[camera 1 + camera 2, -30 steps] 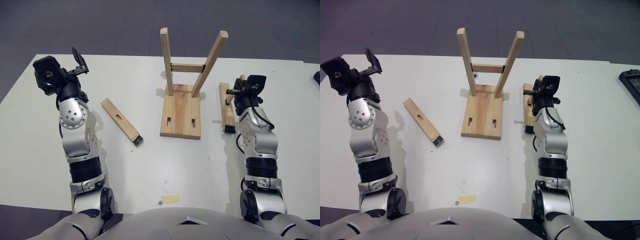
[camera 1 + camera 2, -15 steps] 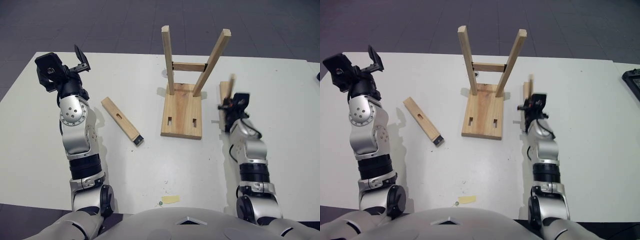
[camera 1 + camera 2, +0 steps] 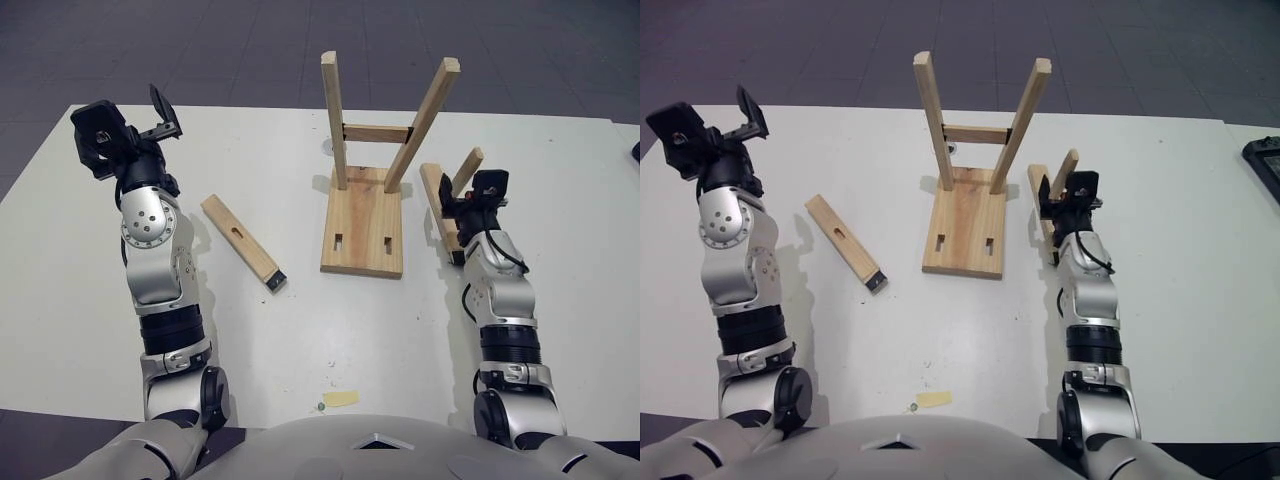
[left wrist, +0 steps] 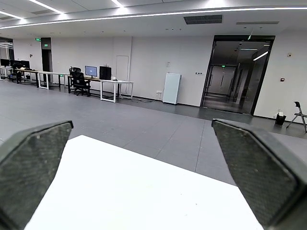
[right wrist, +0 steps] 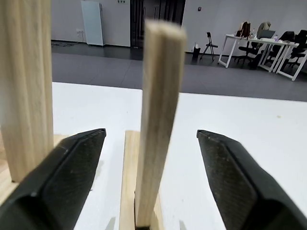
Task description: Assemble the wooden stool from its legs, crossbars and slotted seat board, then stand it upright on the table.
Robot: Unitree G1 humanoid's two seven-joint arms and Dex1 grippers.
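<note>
The slotted seat board (image 3: 362, 228) lies flat at the table's middle. Two legs (image 3: 333, 120) stand in its far slots, joined by a crossbar (image 3: 377, 132). A loose leg (image 3: 243, 243) lies to its left. Right of the board lies another leg (image 3: 436, 205), and a short crossbar (image 3: 467, 170) rises tilted from it. My right gripper (image 3: 472, 192) is open around that crossbar (image 5: 160, 96), with fingers (image 5: 62, 177) apart on each side and not touching it. At the table's far left corner my left gripper (image 3: 165, 115) is raised and open, holding nothing (image 4: 144, 167).
A small yellow scrap (image 3: 340, 398) lies near the table's front edge. A dark object (image 3: 1265, 160) sits off the right side of the table. White tabletop (image 3: 330, 330) spreads in front of the board.
My right gripper moved only slightly. The leg beside it shifted, and the short crossbar now stands up from it. The left arm hardly moved.
</note>
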